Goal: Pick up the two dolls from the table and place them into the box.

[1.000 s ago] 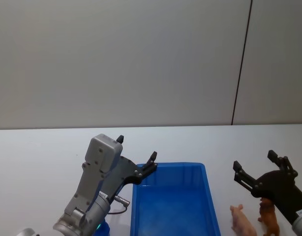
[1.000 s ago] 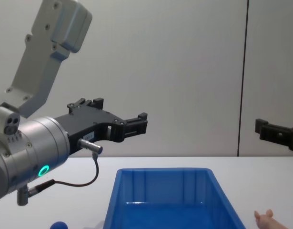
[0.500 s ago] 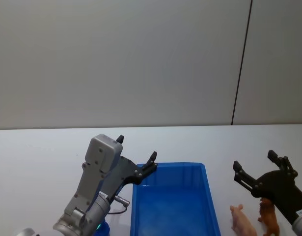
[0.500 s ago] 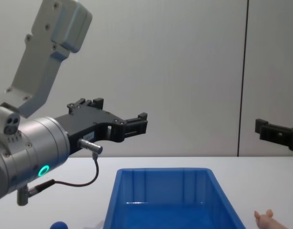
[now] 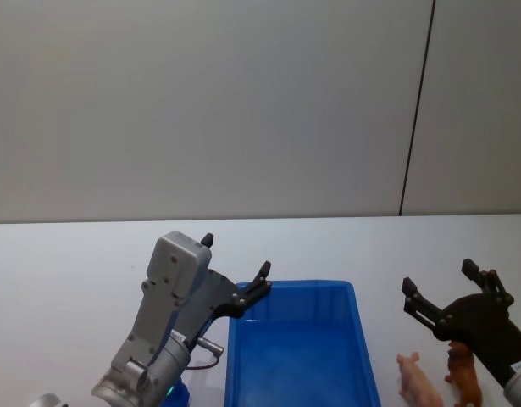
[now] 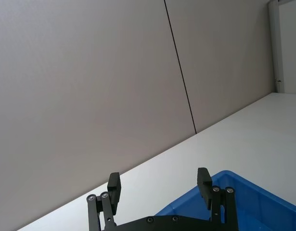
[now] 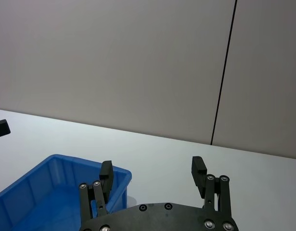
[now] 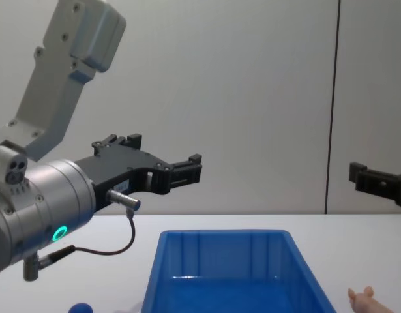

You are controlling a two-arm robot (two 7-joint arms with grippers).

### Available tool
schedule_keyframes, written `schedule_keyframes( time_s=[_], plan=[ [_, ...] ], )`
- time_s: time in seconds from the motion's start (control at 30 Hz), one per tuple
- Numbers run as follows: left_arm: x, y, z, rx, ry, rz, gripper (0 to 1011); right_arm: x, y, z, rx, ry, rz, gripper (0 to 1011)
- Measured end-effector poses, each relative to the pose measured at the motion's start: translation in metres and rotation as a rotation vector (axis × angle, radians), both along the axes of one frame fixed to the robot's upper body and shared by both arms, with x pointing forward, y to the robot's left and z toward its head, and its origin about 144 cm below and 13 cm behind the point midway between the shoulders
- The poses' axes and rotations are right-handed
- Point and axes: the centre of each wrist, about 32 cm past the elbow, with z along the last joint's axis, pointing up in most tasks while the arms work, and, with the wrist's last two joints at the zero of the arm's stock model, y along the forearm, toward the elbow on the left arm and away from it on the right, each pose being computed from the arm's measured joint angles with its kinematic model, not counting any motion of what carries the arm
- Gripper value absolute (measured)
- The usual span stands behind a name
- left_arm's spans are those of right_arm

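Note:
The box (image 5: 359, 341) is a bright-blue bin in the middle of the white table, also seen in the chest view (image 8: 220, 233). A brown animal doll (image 5: 465, 379) stands to the right of it. A dark blue rounded doll (image 8: 79, 308) lies to its left, mostly hidden under my left arm in the head view (image 5: 180, 395). My left gripper (image 5: 235, 254) hovers open above the box's far left corner, its fingers empty (image 6: 159, 179). My right gripper (image 5: 438, 275) hangs open and empty above the brown doll, to the right of the box (image 7: 151, 167).
A pink pig figure (image 5: 417, 382) lies between the box and the brown doll, its snout showing in the chest view (image 8: 365, 300). A grey wall with a dark vertical seam (image 5: 416, 110) rises behind the table. Bare table stretches behind the box.

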Motion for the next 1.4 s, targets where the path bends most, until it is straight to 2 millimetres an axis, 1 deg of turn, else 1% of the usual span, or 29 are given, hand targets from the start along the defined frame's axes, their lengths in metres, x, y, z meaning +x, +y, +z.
schedule_keyframes(
  time_s=[0.97, 1.4],
  plan=[
    [0.0, 0.0, 0.0, 0.0, 0.0, 0.0, 1003, 0.0001, -0.0003, 0.0, 0.0, 0.001, -0.001, 1001],
    [0.0, 0.0, 0.0, 0.0, 0.0, 0.0, 1003, -0.0025, -0.0014, -0.0036, -0.019, 0.061, -0.063, 1001]
  ],
)
